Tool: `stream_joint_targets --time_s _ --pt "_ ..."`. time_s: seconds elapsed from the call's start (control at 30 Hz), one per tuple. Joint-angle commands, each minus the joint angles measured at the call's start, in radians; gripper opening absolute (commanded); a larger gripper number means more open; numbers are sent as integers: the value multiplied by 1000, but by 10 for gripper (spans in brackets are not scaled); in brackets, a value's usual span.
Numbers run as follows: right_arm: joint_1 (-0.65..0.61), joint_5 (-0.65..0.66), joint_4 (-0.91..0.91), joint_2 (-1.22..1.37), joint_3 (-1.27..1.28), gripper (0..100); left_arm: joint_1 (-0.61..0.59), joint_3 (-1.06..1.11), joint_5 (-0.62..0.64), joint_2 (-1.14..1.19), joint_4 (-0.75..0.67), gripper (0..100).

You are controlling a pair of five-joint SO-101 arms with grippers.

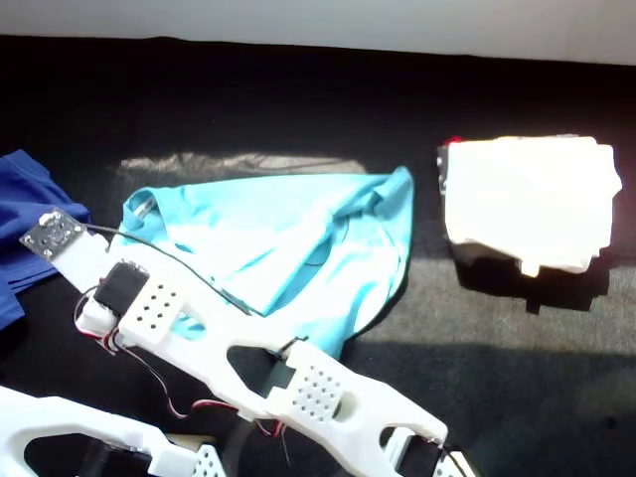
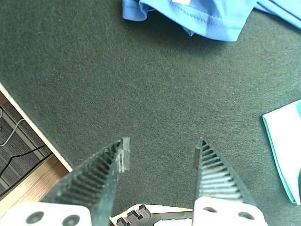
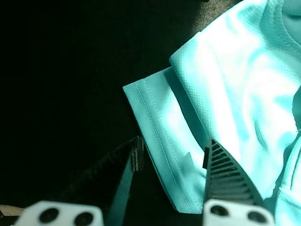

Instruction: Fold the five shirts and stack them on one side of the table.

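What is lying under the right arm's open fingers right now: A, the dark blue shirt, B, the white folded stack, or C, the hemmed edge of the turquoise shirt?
C: in the right wrist view the right gripper is open, and a stitched hem of the turquoise shirt shows in the gap between its fingers.

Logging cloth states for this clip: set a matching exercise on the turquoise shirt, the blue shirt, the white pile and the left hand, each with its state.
1 turquoise shirt
2 blue shirt
3 white pile
4 left hand

a open over bare table
b folded, right side in the high view
c crumpled, mid-table
d at the high view's left edge

Pairs: 1-c, 2-d, 3-b, 4-a
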Motion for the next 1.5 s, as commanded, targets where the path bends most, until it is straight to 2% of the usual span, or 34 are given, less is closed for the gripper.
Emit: stream_joint_targets --time_s 0.0,0.17,0.53,0.7,0.93,1.0,1.1,1.17,1.47 --pt "-5 -31 -16 18 -12 206 -53 -10 6 -19 -9 231" --pt "-24 -29 -18 39 -13 206 -139 -7 8 -15 -12 231" --pt "-47 -25 -113 48 -1 206 -136 -8 3 -15 -14 231" --pt "-18 -21 -183 107 -8 206 -140 -10 3 -21 -14 231" --pt "36 -21 -170 197 -13 202 -140 -10 3 -21 -14 231" --pt "47 -21 -163 189 -13 172 -140 -10 3 -21 -14 231" --pt "82 -21 -173 163 -13 11 -140 -8 3 -21 -14 231" --pt "111 -20 -174 143 -13 19 -140 -8 3 -21 -14 231" --pt "236 164 -119 15 -93 7 -96 -2 3 -13 -8 231"
